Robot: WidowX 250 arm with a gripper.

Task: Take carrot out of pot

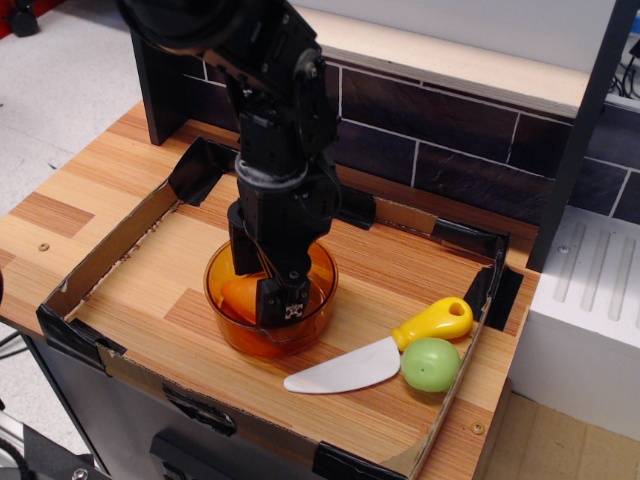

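The amber translucent pot (318, 290) stands on the wooden board inside the cardboard tray. My black gripper (263, 297) reaches down into the pot from above. The orange carrot (241, 294) shows at the pot's left side, tilted up between my fingers, with one finger (284, 302) in front of it. The jaws look closed on the carrot. The carrot's lower end is still within the pot walls, and part of it is hidden by the gripper.
A toy knife with a white blade (345, 369) and yellow handle (434, 321) lies right of the pot, next to a green ball (430, 363). Low cardboard tray walls (100, 250) surround the board. A dark brick backsplash (450, 130) stands behind.
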